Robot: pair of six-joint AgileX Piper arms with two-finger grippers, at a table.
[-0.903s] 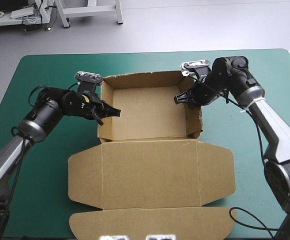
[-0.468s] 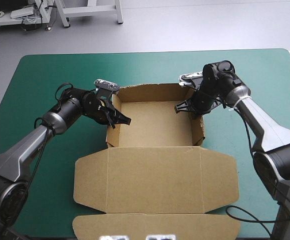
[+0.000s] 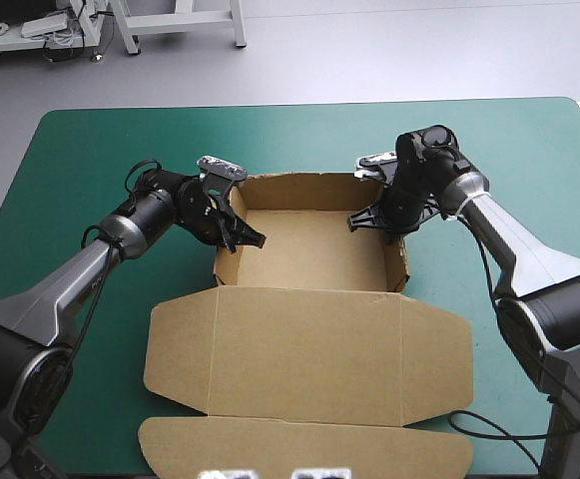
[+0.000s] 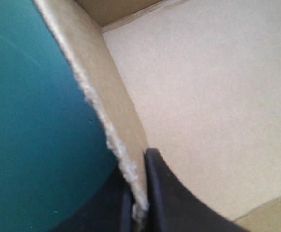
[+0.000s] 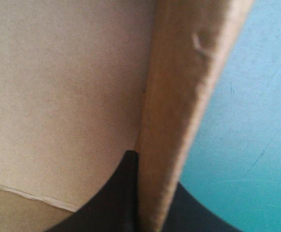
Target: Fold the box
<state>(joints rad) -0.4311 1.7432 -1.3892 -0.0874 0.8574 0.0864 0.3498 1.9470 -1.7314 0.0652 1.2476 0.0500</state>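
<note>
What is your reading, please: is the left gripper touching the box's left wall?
Touching. The left wrist view shows the left gripper shut on the box, the wall's frayed edge pinched between its two black fingers.

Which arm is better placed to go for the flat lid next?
Probably left. Both are shut on the box side walls, but the left end effector grips slightly nearer the flat lid than the right end effector, so its reach looks shorter.
</note>
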